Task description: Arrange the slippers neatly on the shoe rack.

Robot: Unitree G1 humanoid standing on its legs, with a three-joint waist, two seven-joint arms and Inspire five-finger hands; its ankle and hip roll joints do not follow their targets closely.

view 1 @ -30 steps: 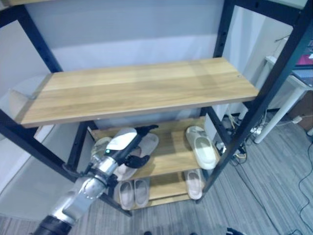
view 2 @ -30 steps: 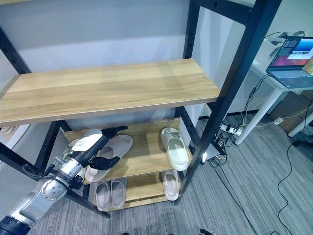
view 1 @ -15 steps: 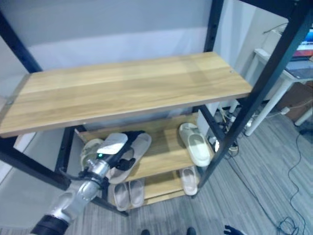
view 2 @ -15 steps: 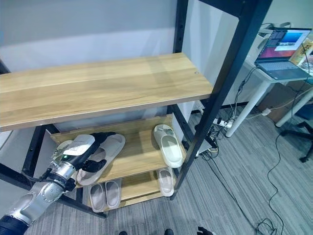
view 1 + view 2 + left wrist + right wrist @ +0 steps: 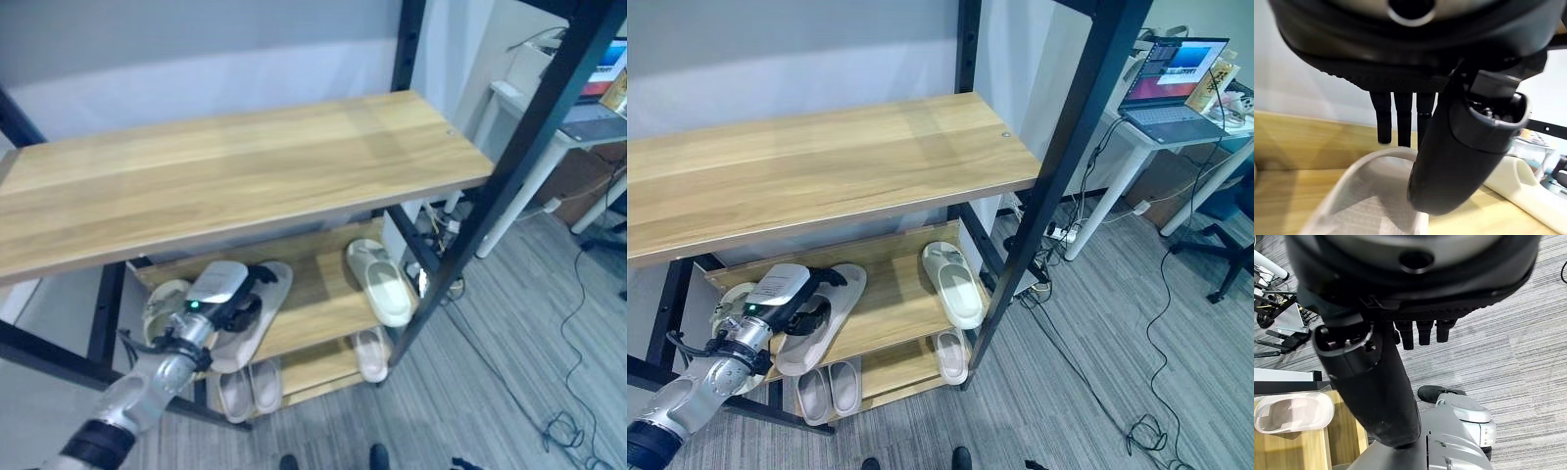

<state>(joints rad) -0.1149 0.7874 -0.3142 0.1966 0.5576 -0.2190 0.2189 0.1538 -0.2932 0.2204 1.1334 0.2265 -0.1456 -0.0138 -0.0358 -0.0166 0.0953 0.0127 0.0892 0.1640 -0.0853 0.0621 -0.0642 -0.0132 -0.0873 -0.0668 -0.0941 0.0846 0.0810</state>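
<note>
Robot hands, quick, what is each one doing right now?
Left hand: closing on the beige slipper on the rack's middle shelf.
Right hand: open, holding nothing.

My left arm [image 5: 700, 377] is a run of rounded silver-grey segments ending in a black cuff at its 7 o'clock end. A small green light [image 5: 194, 305] glows at the wrist. The left hand [image 5: 220, 289] wears a pale flat cover on its back, with dark fingers [image 5: 1403, 120] past it. Up close, its bulk is black with a stippled band, a round recessed socket at 12 o'clock, and a thick dark thumb [image 5: 1459, 147]. The right hand [image 5: 1415, 279] is built the same, glossy and dark.
</note>
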